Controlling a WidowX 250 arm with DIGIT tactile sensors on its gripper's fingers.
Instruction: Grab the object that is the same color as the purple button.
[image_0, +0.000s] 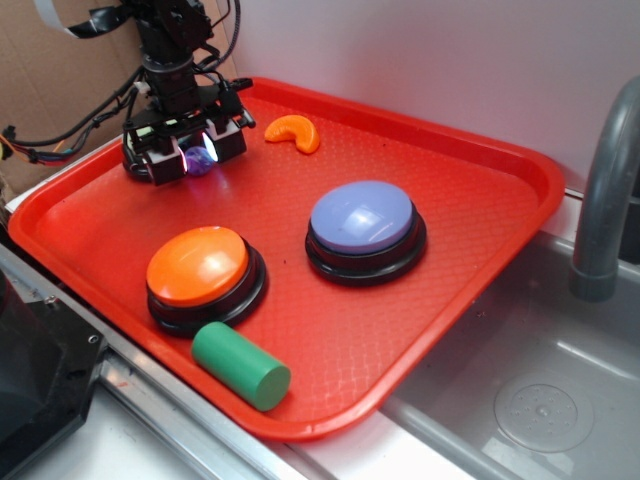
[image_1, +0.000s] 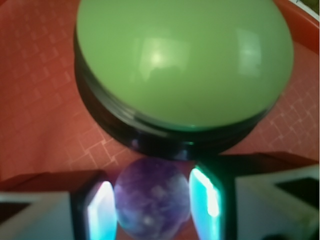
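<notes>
A red tray (image_0: 480, 200) sits beside a steel sink (image_0: 540, 400), against a pale wall. At the tray's far left corner the tool (image_0: 197, 157) is lowered over the purple ball (image_0: 199, 160), which matches the purple button (image_0: 362, 220) in the middle of the tray. The wrist view shows the ball (image_1: 152, 202) between the two fingers (image_1: 102, 210), both against its sides; the tool has closed on it and holds it. A green-topped button (image_1: 185, 60) stands just behind the ball. To do the step well, keep the grip even so the round ball cannot squirt out, keep the fingertips low near the tray, then lift straight up, clear of the green button.
</notes>
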